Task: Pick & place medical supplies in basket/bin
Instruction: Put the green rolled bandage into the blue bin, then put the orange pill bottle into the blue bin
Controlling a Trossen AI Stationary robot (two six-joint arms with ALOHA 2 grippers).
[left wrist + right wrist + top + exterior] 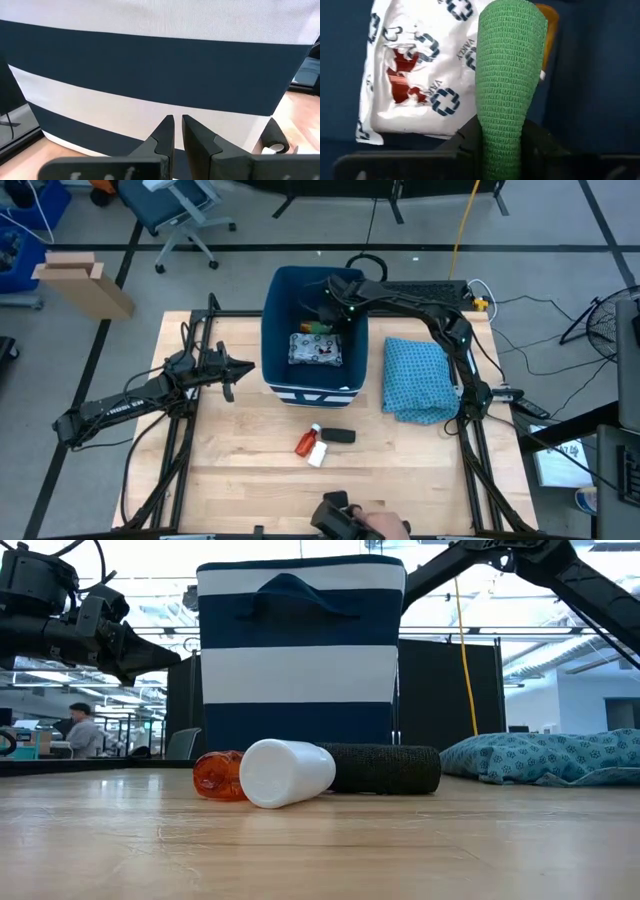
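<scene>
The striped dark-blue and white bin [312,385] [300,650] stands mid-table. My right gripper [337,306] [501,150] reaches down into it, opening around a green wrap roll [507,75]. On the bin floor lies a white packet with red and dark print [415,75] [316,348], with an orange item [547,30] beside it. An orange bottle with a white cap [310,445] [262,773] and a black roll [339,436] [385,768] lie on their sides in front of the bin. My left gripper [229,371] [178,122] hovers shut, just left of the bin wall [150,75]. My right gripper has the near end of the green roll between the two fingers, with the roll running out along the fingers. It is low inside the bin. The fingers come from above and the far right, slanting down.
A blue patterned folded cloth [418,380] [545,755] lies right of the bin. A person's hand [385,525] holds a dark object at the table's near edge. Bare wood lies left of and in front of the bottle.
</scene>
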